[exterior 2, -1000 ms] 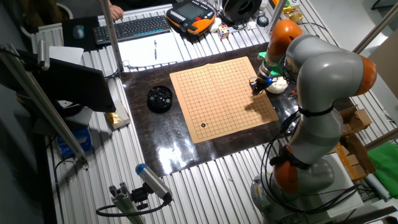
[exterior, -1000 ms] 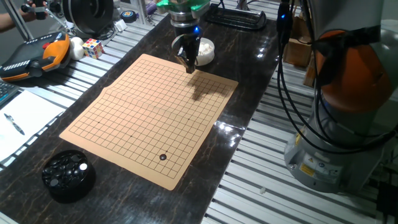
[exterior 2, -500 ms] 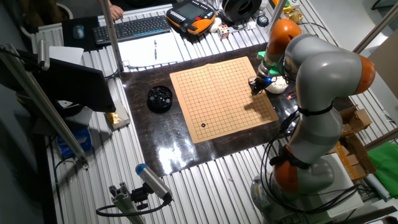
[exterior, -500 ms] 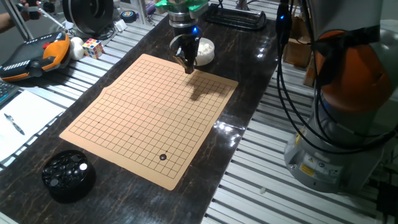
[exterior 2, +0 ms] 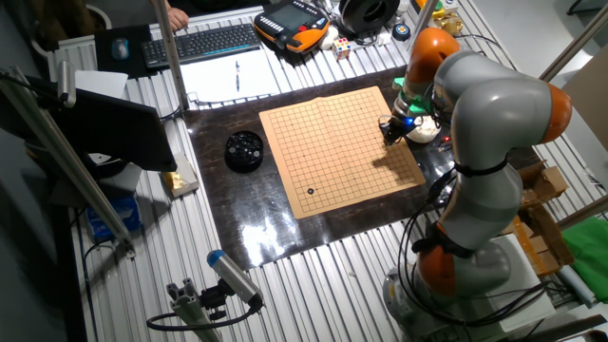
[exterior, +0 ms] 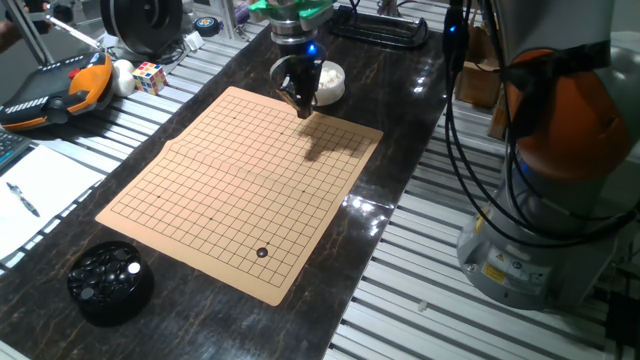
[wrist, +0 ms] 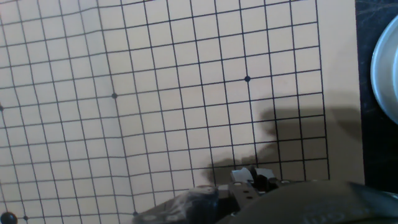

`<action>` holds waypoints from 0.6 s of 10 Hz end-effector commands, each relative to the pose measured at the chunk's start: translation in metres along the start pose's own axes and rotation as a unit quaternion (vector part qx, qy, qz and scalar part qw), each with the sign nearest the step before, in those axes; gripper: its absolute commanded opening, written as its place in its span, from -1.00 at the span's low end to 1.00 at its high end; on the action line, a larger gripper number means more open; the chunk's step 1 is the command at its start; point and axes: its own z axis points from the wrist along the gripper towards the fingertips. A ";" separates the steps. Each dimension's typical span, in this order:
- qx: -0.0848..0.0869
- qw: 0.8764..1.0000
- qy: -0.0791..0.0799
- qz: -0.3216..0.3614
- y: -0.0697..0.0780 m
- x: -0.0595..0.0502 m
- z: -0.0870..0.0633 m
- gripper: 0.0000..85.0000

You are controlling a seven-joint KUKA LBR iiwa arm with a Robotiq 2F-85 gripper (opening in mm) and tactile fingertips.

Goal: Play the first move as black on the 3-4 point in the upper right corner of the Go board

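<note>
A single black stone (exterior: 263,253) lies on the tan Go board (exterior: 230,160) near its front right corner; it also shows in the other fixed view (exterior 2: 311,191). My gripper (exterior: 303,108) hangs above the middle of the board's far edge, beside the white bowl, far from the stone. It also shows in the other fixed view (exterior 2: 390,138). Its fingers look close together, and nothing shows between them. In the hand view the gripper (wrist: 249,177) is only a dark blur at the bottom edge, over the grid (wrist: 186,93).
A black bowl of stones (exterior: 110,283) stands off the board's near left corner. A white bowl (exterior: 328,82) sits on the dark table behind the gripper. A teach pendant (exterior: 50,90), a cube (exterior: 149,76) and paper with a pen (exterior: 25,195) lie to the left.
The gripper has stayed still above the middle of the far edge of the board. The black stone has not moved.
</note>
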 end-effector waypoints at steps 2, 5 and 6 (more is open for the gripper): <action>0.011 1.000 -0.010 0.002 0.000 0.000 0.000 -0.95; 0.025 1.000 -0.004 0.010 0.000 0.000 0.000 -0.96; 0.026 1.000 -0.006 0.010 0.000 0.000 0.000 -0.96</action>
